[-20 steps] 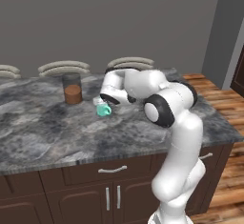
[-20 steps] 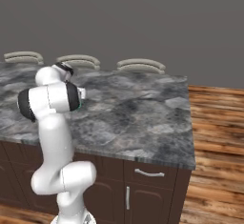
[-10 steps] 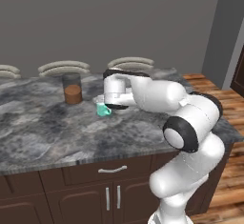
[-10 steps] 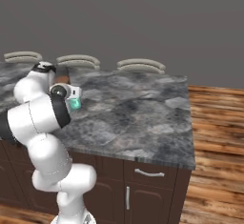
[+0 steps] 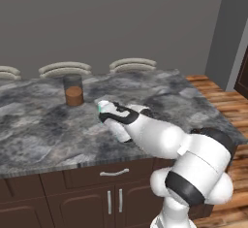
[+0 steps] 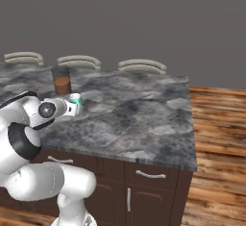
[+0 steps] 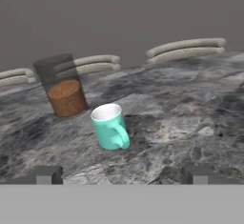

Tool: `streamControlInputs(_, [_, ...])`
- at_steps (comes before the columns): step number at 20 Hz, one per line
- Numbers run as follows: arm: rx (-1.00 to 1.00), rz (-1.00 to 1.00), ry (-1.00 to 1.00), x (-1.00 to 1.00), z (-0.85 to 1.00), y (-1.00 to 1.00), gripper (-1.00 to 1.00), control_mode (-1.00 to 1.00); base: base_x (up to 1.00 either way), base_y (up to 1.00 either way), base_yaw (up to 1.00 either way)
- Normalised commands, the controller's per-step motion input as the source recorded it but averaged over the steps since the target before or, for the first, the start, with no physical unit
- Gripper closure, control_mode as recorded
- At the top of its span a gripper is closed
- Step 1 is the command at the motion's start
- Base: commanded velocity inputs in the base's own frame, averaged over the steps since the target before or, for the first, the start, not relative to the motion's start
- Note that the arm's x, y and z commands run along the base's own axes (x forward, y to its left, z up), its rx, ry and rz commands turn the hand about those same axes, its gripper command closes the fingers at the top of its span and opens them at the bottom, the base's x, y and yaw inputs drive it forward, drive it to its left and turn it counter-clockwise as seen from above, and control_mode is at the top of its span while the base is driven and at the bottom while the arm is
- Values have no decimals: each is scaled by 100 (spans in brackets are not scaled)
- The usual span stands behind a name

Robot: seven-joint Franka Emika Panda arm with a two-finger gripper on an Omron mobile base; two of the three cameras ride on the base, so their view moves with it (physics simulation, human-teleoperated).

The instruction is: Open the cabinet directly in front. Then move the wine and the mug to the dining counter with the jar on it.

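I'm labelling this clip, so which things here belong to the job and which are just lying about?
Job:
- teal mug, standing upright on the counter
- glass jar with brown contents
- grey marbled dining counter
- gripper, open, clear of the mug

Lying about:
- curved chair backs behind the counter
- wooden floor

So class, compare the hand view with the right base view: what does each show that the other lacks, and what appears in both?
Hand view alone: the small teal mug's side handle, standing free on the counter, with the pincer's open fingertips short of it.

Right base view alone: brown cabinet fronts with silver handles, and the wooden floor.

Both: the small teal mug's pale inside, the grey marbled stone dining counter, the clear glass jar with brown contents, and the pale curved chair backs behind.
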Motion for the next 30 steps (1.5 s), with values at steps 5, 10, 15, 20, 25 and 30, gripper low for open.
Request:
streamControlInputs(5, [0,-11,10,-25,65,-8,-100,-100,0,0,0])
streamControlInputs(10, [8,-5,14,-2,69,-1,-100,-100,0,0,0])
streamControlInputs(15, [11,-10,49,-22,100,-5,-100,-100,0,0,0])
streamControlInputs(20, [4,-4,58,-85,100,-32,-100,-100,0,0,0])
streamControlInputs(25, [0,1,34,-100,72,-21,-100,-100,0,0,0])
streamControlInputs(30, [0,14,-6,-100,3,0,-100,-100,0,0,0])
